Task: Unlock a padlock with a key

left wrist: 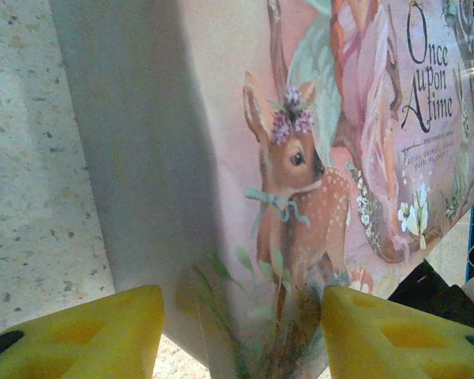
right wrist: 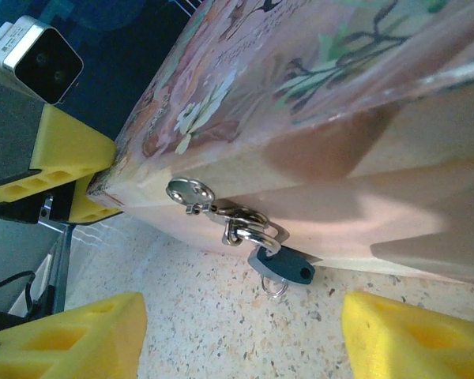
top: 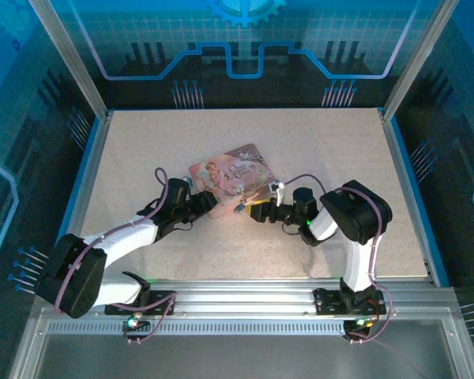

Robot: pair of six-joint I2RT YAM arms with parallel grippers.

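At the near-right wall of the pink illustrated tin box (right wrist: 340,103), the tiny silvery padlock (right wrist: 251,231) hangs from a clasp (right wrist: 188,192), the small dark-headed key (right wrist: 283,267) apparently in it. My right gripper (right wrist: 243,304) hovers spread and empty just short of them. My left gripper (left wrist: 243,296) straddles the tin's corner; whether it clamps, I cannot tell. A loose tin could slide under a push, and the dangling key could swing away.

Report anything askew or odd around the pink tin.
The pink illustrated tin box lies skewed on the speckled table. Its small silvery padlock hangs low on the side wall, a dark-headed key seemingly already in it.
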